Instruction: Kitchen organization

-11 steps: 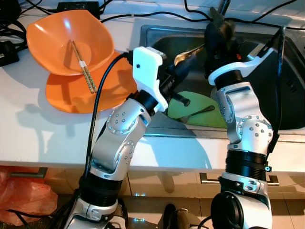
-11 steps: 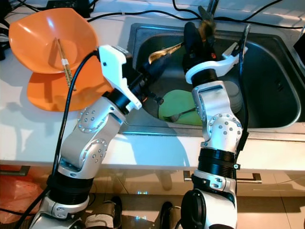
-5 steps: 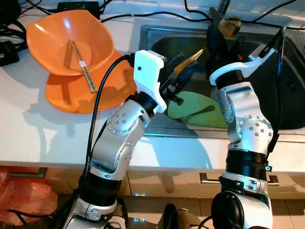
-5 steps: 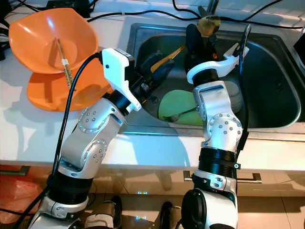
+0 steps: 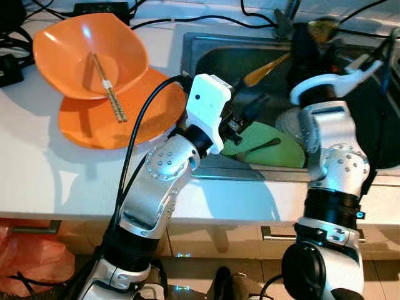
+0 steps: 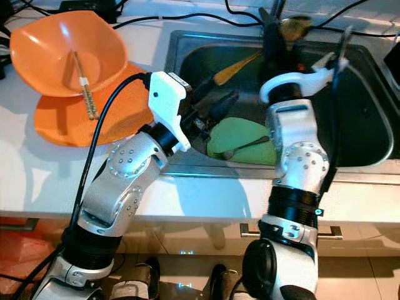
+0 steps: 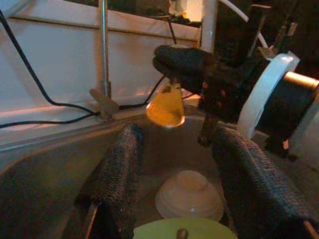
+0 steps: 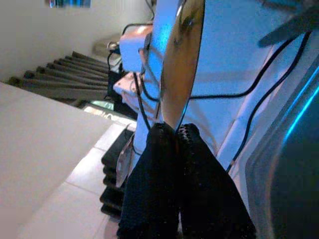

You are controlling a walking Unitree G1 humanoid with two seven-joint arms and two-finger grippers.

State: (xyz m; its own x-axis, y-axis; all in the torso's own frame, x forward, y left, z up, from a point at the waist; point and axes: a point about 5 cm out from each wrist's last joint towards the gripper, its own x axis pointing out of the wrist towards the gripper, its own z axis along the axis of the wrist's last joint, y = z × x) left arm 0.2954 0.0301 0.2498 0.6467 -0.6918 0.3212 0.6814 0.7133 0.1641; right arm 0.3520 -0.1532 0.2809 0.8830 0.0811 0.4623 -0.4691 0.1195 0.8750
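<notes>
My right gripper point(image 5: 307, 45) is raised over the back of the sink point(image 5: 203, 53), shut on a golden spoon point(image 5: 269, 67). The spoon's bowl point(image 8: 182, 59) sticks up past the pinched fingers and its handle slants down toward my left arm. My left gripper point(image 5: 253, 109) hangs over the sink's near left part, just under the handle's end, open with nothing between its fingers point(image 7: 119, 174). In the left wrist view the spoon's handle end hangs ahead of that gripper. A green plate point(image 5: 265, 142) with a dark utensil point(image 5: 259, 149) on it lies in the sink.
An orange bowl point(image 5: 90, 50) holding chopsticks point(image 5: 109, 87) sits on an orange plate point(image 5: 119, 128) on the white counter to the left. A white domed piece point(image 7: 189, 196) lies in the sink beyond the green plate. Black cables run along the counter's back. A tap point(image 7: 103, 59) stands behind the sink.
My right gripper has carried the golden spoon up and to the right. My left arm has shifted right, and its fingers now sit below the handle, apart from it.
</notes>
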